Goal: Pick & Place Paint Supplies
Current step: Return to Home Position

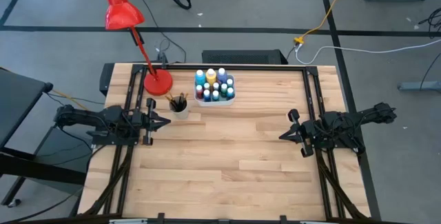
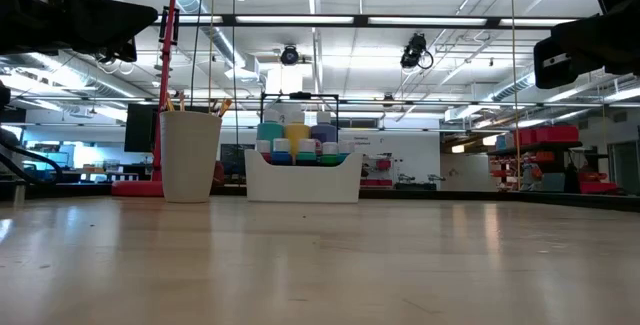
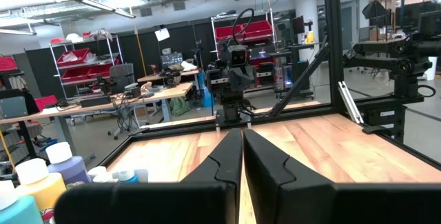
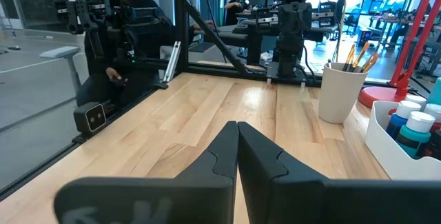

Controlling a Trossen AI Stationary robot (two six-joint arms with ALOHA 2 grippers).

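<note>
wooden tabletop (image 1: 227, 155) carries the white cup (image 1: 180, 109) of upright brushes (image 1: 178, 100) and the tray (image 1: 215, 100) of paint bottles (image 1: 214, 85) at its far side. the left hand (image 1: 164, 120), fingers together and empty, sits nearest the cup. the right hand (image 1: 284, 134), likewise, is well apart.

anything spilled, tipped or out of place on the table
Nothing stands out. The paint bottles stand upright in the white tray, the brushes sit in the upright white cup beside the red lamp, and the left gripper and right gripper wait at either side of the table, jaws shut.
</note>
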